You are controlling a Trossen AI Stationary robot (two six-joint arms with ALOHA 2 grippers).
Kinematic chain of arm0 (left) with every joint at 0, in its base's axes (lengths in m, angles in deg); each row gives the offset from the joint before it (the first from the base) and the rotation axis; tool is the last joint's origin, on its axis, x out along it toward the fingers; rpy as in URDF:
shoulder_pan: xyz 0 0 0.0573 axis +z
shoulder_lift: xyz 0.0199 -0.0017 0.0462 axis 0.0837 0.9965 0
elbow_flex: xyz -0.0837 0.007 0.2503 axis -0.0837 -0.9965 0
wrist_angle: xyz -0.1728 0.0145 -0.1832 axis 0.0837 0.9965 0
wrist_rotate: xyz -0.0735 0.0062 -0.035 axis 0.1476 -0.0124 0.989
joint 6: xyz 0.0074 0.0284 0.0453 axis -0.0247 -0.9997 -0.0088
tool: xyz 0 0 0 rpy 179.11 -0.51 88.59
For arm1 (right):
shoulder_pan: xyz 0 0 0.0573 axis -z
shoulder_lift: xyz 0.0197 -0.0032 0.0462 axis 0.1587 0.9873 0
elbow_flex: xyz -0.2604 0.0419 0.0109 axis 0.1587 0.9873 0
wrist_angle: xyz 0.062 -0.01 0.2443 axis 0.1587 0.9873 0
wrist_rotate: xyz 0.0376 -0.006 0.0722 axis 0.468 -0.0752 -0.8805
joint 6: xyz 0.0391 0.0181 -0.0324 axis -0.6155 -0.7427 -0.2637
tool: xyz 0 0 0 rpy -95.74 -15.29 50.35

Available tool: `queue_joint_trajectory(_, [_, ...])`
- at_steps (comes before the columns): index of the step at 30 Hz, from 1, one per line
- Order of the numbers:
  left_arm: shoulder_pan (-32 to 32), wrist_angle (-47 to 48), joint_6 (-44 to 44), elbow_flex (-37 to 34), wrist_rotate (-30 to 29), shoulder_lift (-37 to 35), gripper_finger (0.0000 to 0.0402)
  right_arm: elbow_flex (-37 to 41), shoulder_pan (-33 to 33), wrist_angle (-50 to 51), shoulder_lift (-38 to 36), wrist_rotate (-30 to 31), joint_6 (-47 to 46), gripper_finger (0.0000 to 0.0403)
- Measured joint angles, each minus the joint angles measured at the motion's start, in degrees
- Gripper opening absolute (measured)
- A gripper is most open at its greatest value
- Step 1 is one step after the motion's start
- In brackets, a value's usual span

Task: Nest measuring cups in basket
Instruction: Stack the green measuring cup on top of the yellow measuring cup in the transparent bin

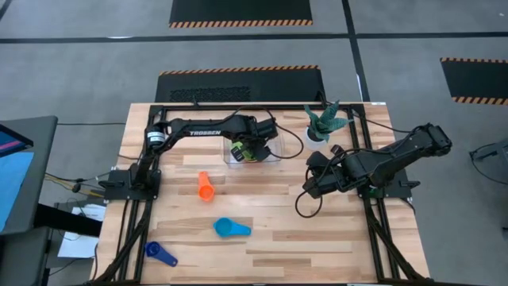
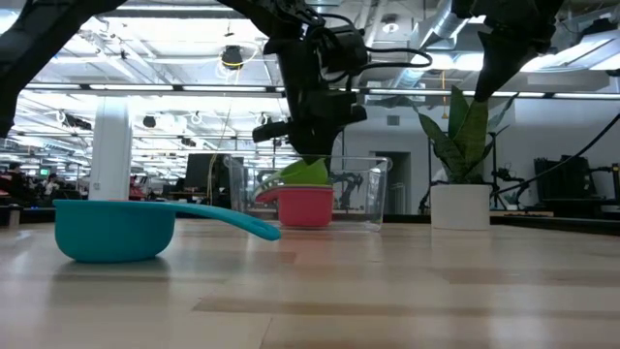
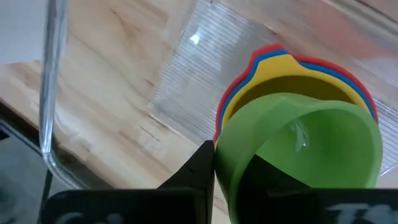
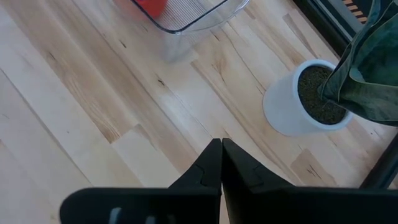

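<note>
Nearest the low camera sits the teal plastic measuring cup (image 2: 114, 231), handle pointing right, on the pale wooden table (image 1: 317, 238). White "TROSSEN" lettering reads along the dark left arm (image 1: 208, 125).

Clear rectangular plastic basket (image 1: 274, 151) stands at the table's far middle. Left gripper (image 1: 248, 148) hangs over it, fingers pinching the green plastic measuring cup (image 3: 298, 149) by one side; its second finger shows inside the cup in the wrist view. That cup sits tilted atop a nested stack inside the basket: yellow cup (image 3: 280, 78), blue cup (image 3: 231, 102), red cup (image 2: 305, 206) outermost.

Right gripper (image 4: 221, 163) waits above bare table beside the white pot with a green plant (image 4: 298, 102), fingers pressed together.

Orange cup (image 1: 205, 186) and dark blue cup (image 1: 161, 253) lie loose, well apart. An eighth cup cannot be made out.
</note>
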Motion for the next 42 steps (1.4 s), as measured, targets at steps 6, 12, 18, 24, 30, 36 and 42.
queue_joint_trajectory(6, [-0.4, 0.3, 5.5, 0.0, -0.3, 0.0, 0.003, 0.0, 0.0, 0.2, 0.0, 0.0, 0.0, 0.0019])
queue_joint_trajectory(12, [-1.0, 3.1, 6.7, 0.0, -1.4, 0.0, 0.003, 0.0, 0.0, 0.8, 0.0, 0.0, 0.0, 0.0022])
queue_joint_trajectory(18, [-1.2, 4.3, 5.5, 0.0, -1.7, 0.0, 0.003, 0.0, 0.0, 1.6, 0.0, 0.0, 0.0, 0.0021])
queue_joint_trajectory(24, [-2.1, 4.5, 1.5, 0.0, -3.4, 0.0, 0.003, 0.0, 0.0, 1.6, 0.0, 0.0, 0.0, 0.0019])
queue_joint_trajectory(30, [-3.4, 4.5, 2.8, 0.0, -6.8, -0.1, 0.003, 0.0, 0.0, 1.5, 0.0, 0.0, 0.0, 0.0023])
queue_joint_trajectory(36, [-4.9, 4.7, 2.8, 0.0, -7.0, -0.1, 0.003, 0.0, 0.0, 1.5, 0.0, 0.0, 0.0, 0.0019])
queue_joint_trajectory(42, [-6.4, 4.6, 3.2, 0.0, -9.4, -0.1, 0.003, 0.0, 0.0, 1.2, 0.0, 0.0, 0.0, 0.0024])
